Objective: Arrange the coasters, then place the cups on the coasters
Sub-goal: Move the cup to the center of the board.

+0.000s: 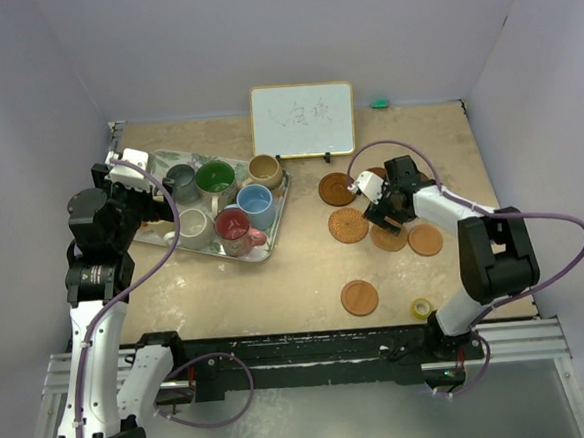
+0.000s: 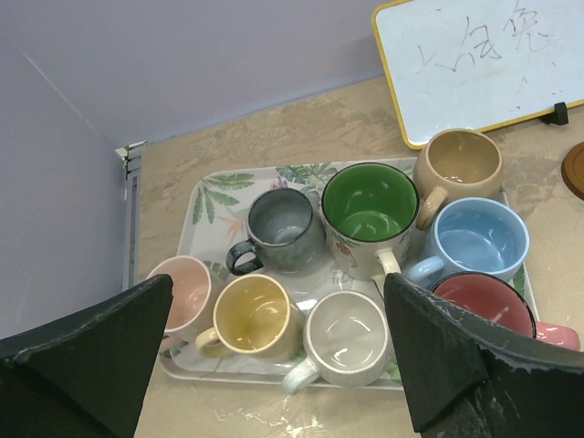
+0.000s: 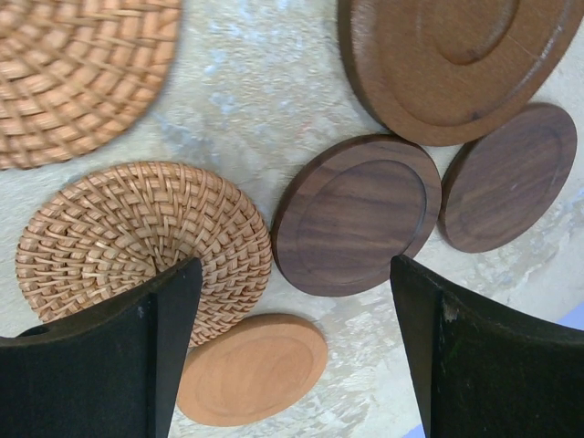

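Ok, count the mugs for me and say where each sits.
8 mugs on the leaf-patterned tray, by the left wrist view: pink, yellow, white in front; grey, green, tan behind; blue, red at right. None seems hidden.

The leaf-patterned rectangular tray (image 1: 261, 255) lies on the left of the beige table (image 1: 297, 284), with eight handled ceramic mugs (image 1: 215, 176) in it. A framed whiteboard (image 1: 302, 120) stands behind. Round wooden and woven coasters (image 1: 349, 225) cluster right of the tray. One orange wooden coaster (image 1: 359, 298) lies nearer the front, with a small yellow tape roll (image 1: 421, 308) to its right.
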Available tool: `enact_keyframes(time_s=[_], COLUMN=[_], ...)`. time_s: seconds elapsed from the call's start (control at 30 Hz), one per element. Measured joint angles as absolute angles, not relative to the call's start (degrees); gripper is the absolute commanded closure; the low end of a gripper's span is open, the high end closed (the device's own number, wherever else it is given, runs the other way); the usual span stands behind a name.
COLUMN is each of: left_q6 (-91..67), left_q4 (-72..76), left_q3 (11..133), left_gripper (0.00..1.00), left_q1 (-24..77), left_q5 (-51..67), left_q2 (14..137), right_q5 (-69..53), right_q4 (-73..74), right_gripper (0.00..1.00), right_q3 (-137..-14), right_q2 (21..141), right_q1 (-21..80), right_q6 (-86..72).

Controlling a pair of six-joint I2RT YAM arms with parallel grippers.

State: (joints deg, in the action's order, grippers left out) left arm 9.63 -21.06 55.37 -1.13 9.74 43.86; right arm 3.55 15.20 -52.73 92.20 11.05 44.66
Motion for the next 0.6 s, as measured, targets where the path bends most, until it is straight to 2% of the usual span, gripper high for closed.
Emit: enact_keyframes(time_s=[0.6], left_q6=[9.6], left_q4=[-21.1], left_q3=[55.4], left_gripper=[0.05], left_q1=[-1.1], left_q5=[10.1], left_q2=[43.9], right_q5=[8.0], right_q4=[17.8], right_gripper=[0.14], right_q3=[-61.6], right_q2=[99.8], right_q1=[9.5], right_q6=[38.4])
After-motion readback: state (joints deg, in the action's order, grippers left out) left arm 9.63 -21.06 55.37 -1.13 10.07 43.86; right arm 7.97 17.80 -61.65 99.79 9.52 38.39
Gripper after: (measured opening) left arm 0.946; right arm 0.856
